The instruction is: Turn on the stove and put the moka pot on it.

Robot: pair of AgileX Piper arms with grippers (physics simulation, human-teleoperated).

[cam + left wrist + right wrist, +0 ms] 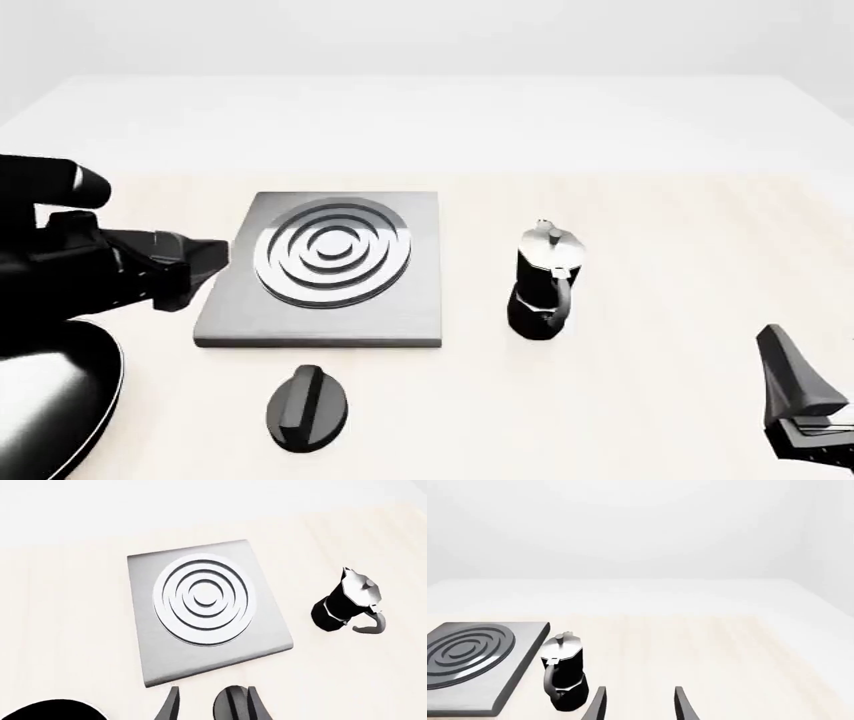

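Note:
The stove (327,270) is a flat grey slab with silver and dark rings, left of the table's middle; it also shows in the left wrist view (207,610) and the right wrist view (474,660). The moka pot (545,285) stands upright on the table just right of the stove, apart from it, handle toward me; it also shows in both wrist views (347,605) (564,675). My left gripper (211,262) is open and empty, beside the stove's left edge (212,707). My right gripper (807,400) is open and empty at the near right, well short of the pot (640,707).
A black oval knob (310,407) lies on the table in front of the stove's near edge and shows between the left fingers' line of sight (237,705). A black frying pan fills the near left corner.

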